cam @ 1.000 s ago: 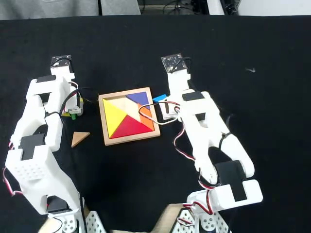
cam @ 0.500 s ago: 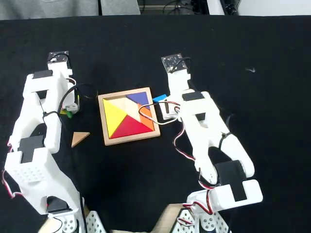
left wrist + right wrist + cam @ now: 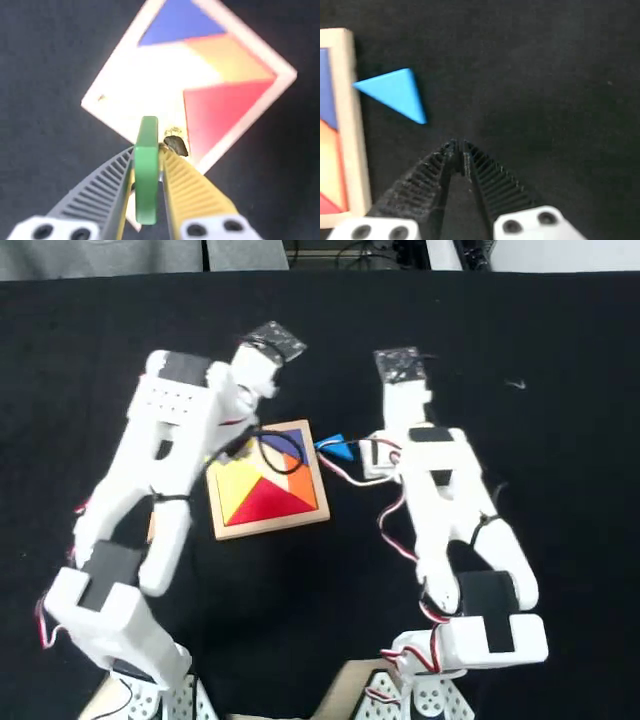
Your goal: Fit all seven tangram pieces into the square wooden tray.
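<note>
Bright, even overhead light covers the black cloth tabletop [image 3: 560,490], and in the left wrist view glare bleaches nearly white the pale middle of the square wooden tray [image 3: 286,76].

A white left arm [image 3: 150,490] and a white right arm [image 3: 450,520] are wearing black motor blocks, with red-and-white cables [image 3: 392,532] looping alongside. The left gripper [image 3: 148,150] is showing one grey and one yellow ribbed finger; the right gripper [image 3: 457,150] is showing black ones on screwed white mounts.
</note>
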Tool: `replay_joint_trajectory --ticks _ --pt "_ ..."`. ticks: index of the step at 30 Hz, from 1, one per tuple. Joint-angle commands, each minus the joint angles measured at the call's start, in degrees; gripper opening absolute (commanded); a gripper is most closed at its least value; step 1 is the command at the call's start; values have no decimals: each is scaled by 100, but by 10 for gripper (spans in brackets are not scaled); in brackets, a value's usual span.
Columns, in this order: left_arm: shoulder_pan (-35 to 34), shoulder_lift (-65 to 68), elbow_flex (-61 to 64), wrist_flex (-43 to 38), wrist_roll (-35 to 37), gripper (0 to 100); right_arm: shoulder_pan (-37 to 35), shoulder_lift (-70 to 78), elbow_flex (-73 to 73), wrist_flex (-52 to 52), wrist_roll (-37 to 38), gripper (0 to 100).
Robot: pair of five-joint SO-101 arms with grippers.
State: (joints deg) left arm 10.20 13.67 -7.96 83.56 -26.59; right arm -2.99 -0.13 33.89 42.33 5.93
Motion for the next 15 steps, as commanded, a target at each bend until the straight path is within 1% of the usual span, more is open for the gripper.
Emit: replay_joint_trajectory --ticks 1,4,7,15 --pt "198 378 -356 -422 1002 29 97 -57 -295 -114 -9 11" --pt "215 791 -330 -791 1820 29 97 -48 -295 -123 -9 11" --pt "242 1046 -365 -932 2189 29 97 -57 -295 -123 -9 11" --pt "224 1134 -330 -1565 2207 29 88 -57 -295 -123 -9 11"
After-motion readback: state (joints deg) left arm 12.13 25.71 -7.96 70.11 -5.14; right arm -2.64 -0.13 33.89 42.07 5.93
